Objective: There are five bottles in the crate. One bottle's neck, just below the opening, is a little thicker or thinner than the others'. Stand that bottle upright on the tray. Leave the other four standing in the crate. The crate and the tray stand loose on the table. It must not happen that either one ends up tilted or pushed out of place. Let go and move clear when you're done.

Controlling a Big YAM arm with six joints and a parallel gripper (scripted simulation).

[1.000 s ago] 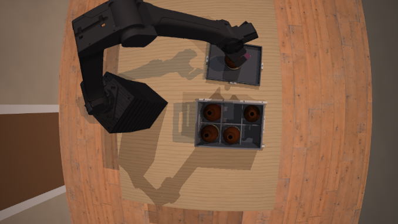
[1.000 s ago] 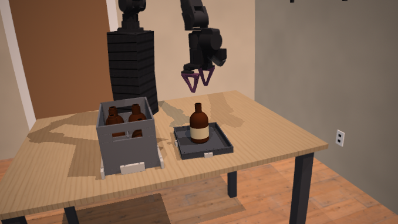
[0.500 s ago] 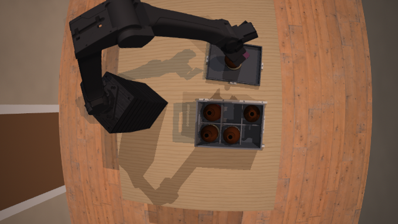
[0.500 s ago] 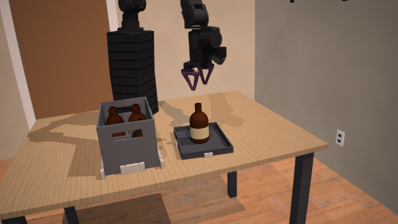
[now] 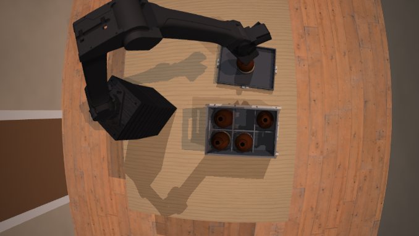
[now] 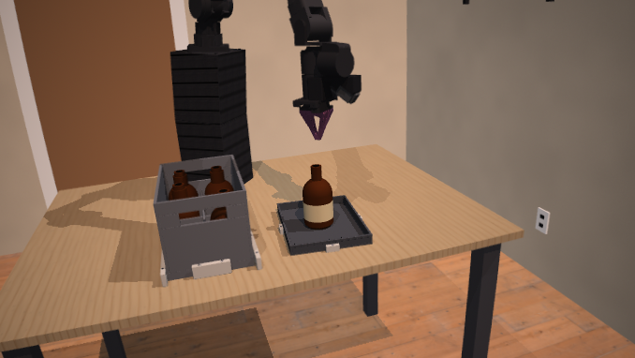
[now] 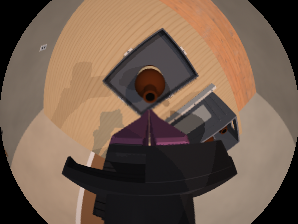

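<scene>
One brown bottle [image 5: 245, 65] [image 6: 317, 201] [image 7: 150, 83] stands upright on the dark tray [image 5: 264, 69] [image 6: 353, 233] [image 7: 172, 50], right of centre in the exterior frame, and it is below the claw [image 6: 317, 139] [image 7: 149, 111], apart from it. The claw is closed, its purple fingertips meeting, and it holds nothing and touches nothing. The exterior view shows the cream label [image 6: 318, 213] and the gap above the bottle's mouth, while the top view shows four bottles standing in the crate [image 5: 242, 155] [image 6: 206, 244] [image 7: 212, 89], at lower right of centre, with two compartments vacant.
</scene>
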